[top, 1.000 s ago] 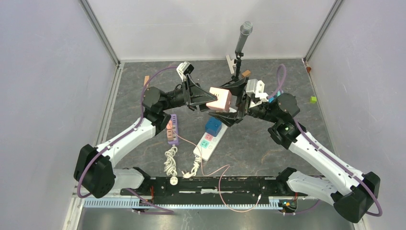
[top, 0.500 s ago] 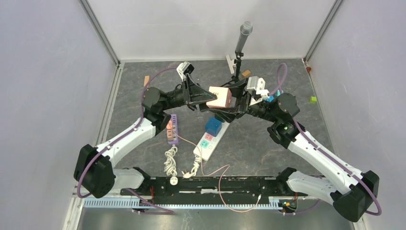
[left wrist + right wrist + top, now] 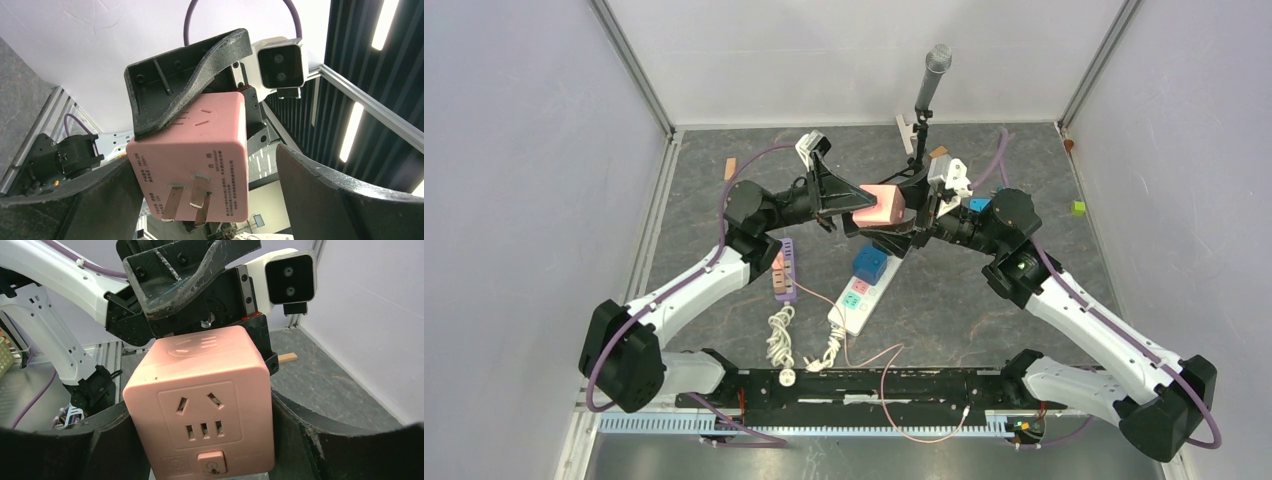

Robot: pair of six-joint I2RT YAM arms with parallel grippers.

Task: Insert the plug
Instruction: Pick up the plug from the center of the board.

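Observation:
The plug (image 3: 879, 205) is a pink cube adaptor held in the air between the two arms. My right gripper (image 3: 902, 212) is shut on it: in the right wrist view both fingers press the sides of the plug (image 3: 205, 405), socket face toward the camera. My left gripper (image 3: 856, 205) stands open around the plug's other end. In the left wrist view the plug (image 3: 200, 155) shows its three metal prongs, with a clear gap to my right-hand finger (image 3: 325, 195). The white power strip (image 3: 856, 295) lies on the floor below.
A blue cube plug (image 3: 870, 264) sits in the far end of the white strip. A purple power strip (image 3: 784, 270) lies to its left, with coiled white cords (image 3: 780, 335) nearer the bases. A microphone stand (image 3: 921, 110) rises behind the grippers. A small green block (image 3: 1078, 208) lies far right.
My right gripper has closed on the pink plug and my left gripper has opened off it. My right wrist shifted slightly to the left.

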